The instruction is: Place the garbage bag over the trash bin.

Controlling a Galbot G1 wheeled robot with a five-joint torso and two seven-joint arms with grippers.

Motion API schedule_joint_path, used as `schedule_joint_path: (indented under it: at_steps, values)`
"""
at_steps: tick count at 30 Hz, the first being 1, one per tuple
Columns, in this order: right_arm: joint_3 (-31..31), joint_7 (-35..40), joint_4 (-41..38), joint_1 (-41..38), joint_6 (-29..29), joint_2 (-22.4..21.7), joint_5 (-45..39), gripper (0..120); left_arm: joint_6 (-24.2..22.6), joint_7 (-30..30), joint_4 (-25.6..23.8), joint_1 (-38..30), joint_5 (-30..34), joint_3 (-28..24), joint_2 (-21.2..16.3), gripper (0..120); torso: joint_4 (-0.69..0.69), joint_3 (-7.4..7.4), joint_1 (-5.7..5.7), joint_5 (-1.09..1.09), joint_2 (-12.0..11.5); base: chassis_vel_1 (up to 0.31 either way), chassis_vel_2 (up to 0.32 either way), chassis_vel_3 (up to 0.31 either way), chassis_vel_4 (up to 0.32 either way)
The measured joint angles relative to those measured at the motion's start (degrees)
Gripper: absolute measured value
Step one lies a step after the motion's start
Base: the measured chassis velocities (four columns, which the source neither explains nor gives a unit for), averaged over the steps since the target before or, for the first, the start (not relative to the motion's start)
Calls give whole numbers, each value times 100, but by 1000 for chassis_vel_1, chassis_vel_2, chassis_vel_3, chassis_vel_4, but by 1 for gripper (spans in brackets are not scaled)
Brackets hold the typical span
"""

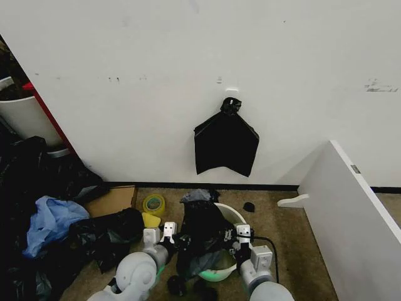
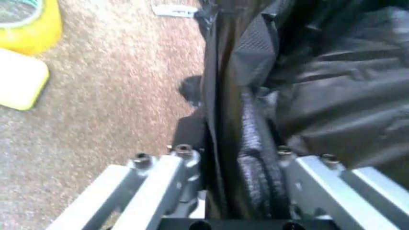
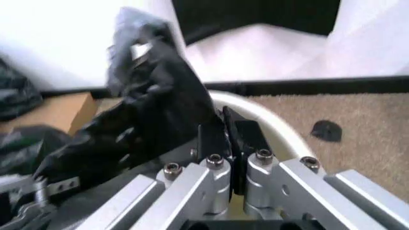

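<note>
From the head camera, 1 trash bin (image 1: 233, 216) stands on the carpet just ahead of the robot, and 1 garbage bag (image 1: 202, 233) hangs bunched between the 2 grippers, drooping into the bin's near-left part. The left gripper (image 1: 168, 233) is closing on the bag's left edge; the right gripper (image 1: 242, 236) sits at the bin's right rim, the nearer of the 2 to the bin. The far rim lies bare, beyond both.

At the left wrist, the left gripper (image 2: 240, 115) is closing on the garbage bag (image 2: 332, 91), a fold running lengthwise between its fingers.

At the right wrist, the right gripper (image 3: 231, 139) pinches the garbage bag (image 3: 153, 110) narrowly, with the trash bin (image 3: 268, 115) rim curving just beyond.
</note>
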State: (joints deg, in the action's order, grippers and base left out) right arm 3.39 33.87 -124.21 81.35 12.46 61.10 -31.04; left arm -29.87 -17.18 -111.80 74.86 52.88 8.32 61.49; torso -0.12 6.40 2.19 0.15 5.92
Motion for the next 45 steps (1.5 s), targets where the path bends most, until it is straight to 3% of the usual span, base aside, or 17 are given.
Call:
schedule_joint_path:
  at_steps: [4,11,24,30,39,42,45]
  values:
    - [-180,5,-144,30,-67,6,-113,0,21,89,-94,91,70,81,-98,6,0,0,0,-1,0,0,0,0,0]
    - [-657,66,-299,119,-93,77,-496,0,44,267,-336,220,233,198,-279,5,0,0,0,0,0,0,0,0,0]
    - [-1246,103,-156,446,-248,81,-755,0,45,430,-612,272,795,1221,-324,5,0,0,0,0,-1,0,0,0,0]
    - [-1256,76,-138,532,-263,50,-852,0,42,435,-678,250,1011,1483,-246,5,0,0,0,1,-1,0,0,0,0]
    - [-890,-353,-216,740,-205,61,-1693,0,-57,332,-942,101,1865,2015,53,5,0,0,0,-1,-1,0,0,0,0]
    - [-876,-667,-54,630,-532,149,-1742,0,-148,272,-1140,201,2021,2056,-21,5,0,0,0,1,-1,0,0,0,0]
    - [-896,-1679,353,486,-1785,222,-1119,0,-173,296,-1235,356,1716,1690,-161,5,0,0,0,-2,-1,0,0,0,0]
